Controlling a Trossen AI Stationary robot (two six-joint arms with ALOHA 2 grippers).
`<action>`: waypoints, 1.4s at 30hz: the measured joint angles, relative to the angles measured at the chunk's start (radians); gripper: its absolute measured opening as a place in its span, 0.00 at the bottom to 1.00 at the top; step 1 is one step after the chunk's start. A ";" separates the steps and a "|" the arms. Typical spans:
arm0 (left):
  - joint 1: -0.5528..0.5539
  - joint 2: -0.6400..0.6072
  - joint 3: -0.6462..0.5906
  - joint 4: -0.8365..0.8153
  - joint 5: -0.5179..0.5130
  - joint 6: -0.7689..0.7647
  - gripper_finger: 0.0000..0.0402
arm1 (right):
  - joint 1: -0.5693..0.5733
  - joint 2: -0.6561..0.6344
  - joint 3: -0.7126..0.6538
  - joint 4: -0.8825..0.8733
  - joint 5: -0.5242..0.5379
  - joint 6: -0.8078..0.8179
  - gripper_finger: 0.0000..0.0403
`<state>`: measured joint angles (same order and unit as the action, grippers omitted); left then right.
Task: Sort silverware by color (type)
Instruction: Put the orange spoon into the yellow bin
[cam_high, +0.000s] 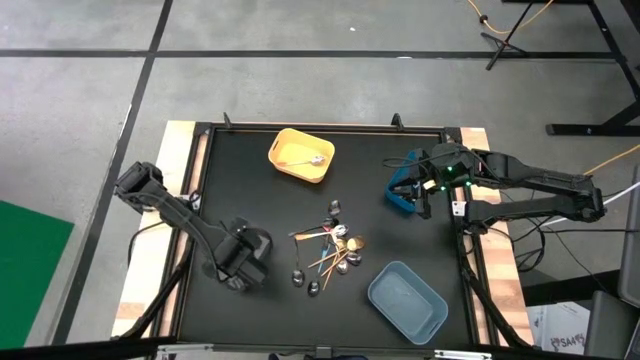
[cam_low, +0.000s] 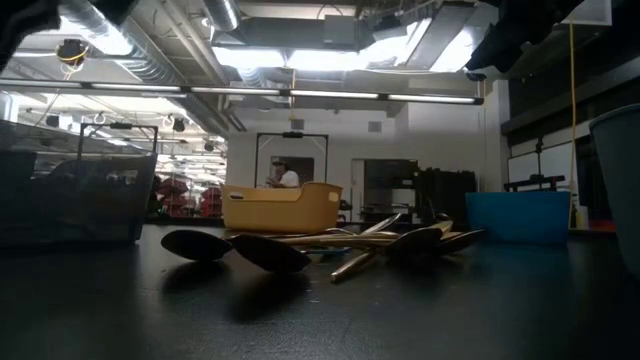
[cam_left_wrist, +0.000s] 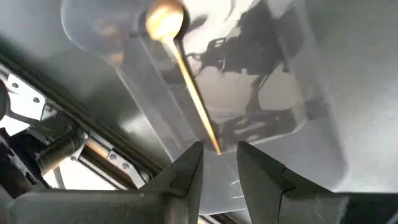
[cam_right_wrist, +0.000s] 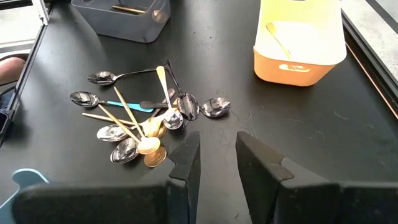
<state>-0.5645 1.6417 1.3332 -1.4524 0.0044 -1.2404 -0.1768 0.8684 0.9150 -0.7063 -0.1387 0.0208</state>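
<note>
Matt black tabletop (cam_high: 250, 190), shiny silver and gold metal spoons (cam_right_wrist: 144, 121) in a heap, smooth yellow plastic bin (cam_high: 300, 155), clear glossy plastic bin (cam_left_wrist: 261, 81) holding a gold metal spoon (cam_left_wrist: 180, 68), pale wooden table edging (cam_high: 178, 170)

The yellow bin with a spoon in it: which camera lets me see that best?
The right wrist view: the yellow bin is close and shown from above, with the spoon inside. The high view shows the bin small, straight down. The low view shows only its side wall. The left wrist view misses it.
</note>
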 joint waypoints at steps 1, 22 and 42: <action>0.004 0.000 0.017 -0.001 -0.010 0.009 0.23 | 0.000 0.000 0.000 0.000 0.000 0.000 0.23; 0.151 0.000 0.167 0.212 -0.354 0.407 0.23 | 0.000 0.000 0.000 0.000 0.000 0.000 0.23; 0.330 0.000 -0.115 0.842 -0.247 0.847 0.23 | 0.000 0.000 0.000 0.000 0.000 0.000 0.23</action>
<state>-0.2346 1.6413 1.2178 -0.6103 -0.2424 -0.3935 -0.1771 0.8684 0.9150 -0.7063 -0.1387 0.0211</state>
